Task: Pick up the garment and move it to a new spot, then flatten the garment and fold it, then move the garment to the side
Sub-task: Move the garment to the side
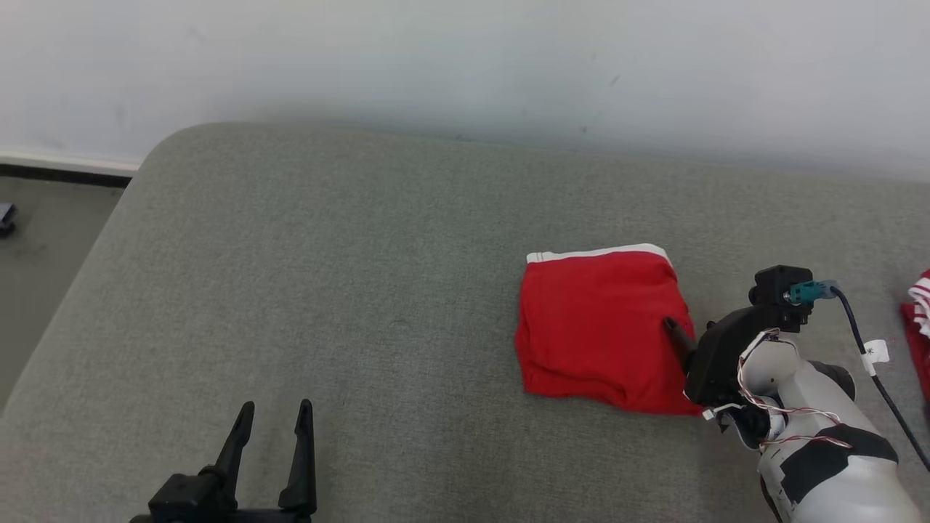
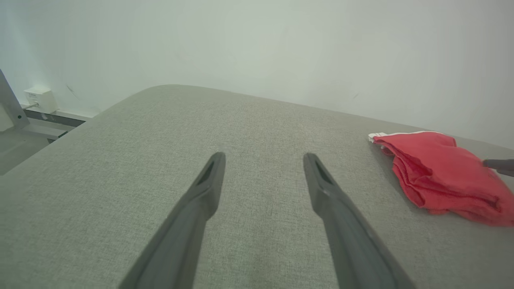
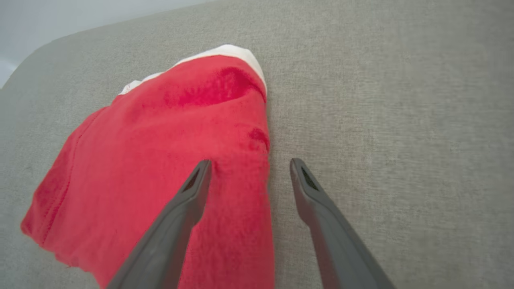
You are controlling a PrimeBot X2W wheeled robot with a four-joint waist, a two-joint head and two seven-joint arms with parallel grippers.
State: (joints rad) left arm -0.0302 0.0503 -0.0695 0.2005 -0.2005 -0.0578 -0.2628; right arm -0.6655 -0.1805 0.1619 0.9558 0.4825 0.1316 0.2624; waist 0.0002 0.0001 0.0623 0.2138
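Garment (image 1: 599, 327) position: right of centre on the grey cushion (image 1: 327, 240), red with a white band along its far edge. It lies in a compact block and I judge it already folded, which leaves the move to the side.

Left gripper (image 1: 276, 405): fingers parted, holding nothing, parked near the front of the cushion and well apart from the cloth. You do not need it for this step.

Right gripper (image 3: 249, 161): fingers spread, nothing held. One finger sits over the red cloth and the other over bare cushion, straddling the garment's right edge.

Recommendation: lower until the outer finger meets the cushion, then close so that every layer at that edge is caught. Pinching only the top layer would likely peel the fold open. Lift low and carry gently so the block does not swing.

Far right: a red and white striped cloth (image 1: 920, 305) lies at the frame edge. Set the garment down clear of it.
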